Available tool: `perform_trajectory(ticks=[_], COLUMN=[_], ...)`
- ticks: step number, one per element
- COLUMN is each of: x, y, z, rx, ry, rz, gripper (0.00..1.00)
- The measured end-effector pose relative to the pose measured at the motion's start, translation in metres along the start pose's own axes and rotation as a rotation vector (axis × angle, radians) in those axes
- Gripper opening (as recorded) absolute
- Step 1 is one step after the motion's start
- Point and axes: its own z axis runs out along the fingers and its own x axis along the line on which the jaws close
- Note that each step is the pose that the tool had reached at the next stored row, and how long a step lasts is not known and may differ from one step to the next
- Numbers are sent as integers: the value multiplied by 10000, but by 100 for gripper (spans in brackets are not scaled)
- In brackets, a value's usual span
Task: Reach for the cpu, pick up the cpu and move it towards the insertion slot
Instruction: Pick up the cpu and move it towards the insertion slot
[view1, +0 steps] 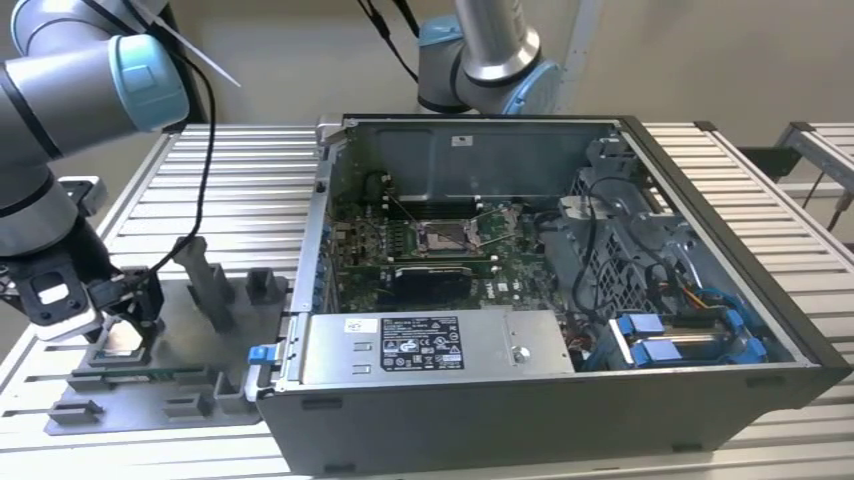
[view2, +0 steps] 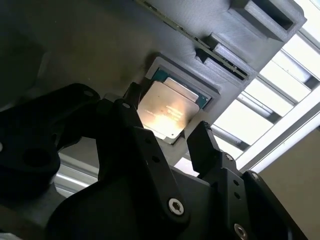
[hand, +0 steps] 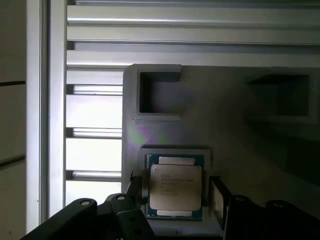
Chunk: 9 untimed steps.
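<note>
The claw (hand: 175, 195) stands wide, straddling the cpu (hand: 176, 186), which lies flat in the grey fixture (hand: 200, 125), seemingly untouched. Centre it evenly and close gently on opposite edges.

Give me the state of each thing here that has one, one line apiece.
cpu: lying flat in the pocket of the grey fixture, not lifted.
gripper: open, one finger on each side of the cpu.
insertion slot: dark centre showing, looks empty.
computer case: side open, insides exposed.
</note>
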Motion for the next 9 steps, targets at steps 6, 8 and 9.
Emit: perform_trajectory(ticks=[6,8,9], x=[0,0,0], y=[-1,-1,-1], z=[21,25,27], rx=[0,0,0], ry=[0,0,0], rz=[0,0,0], gripper=[100,100,100])
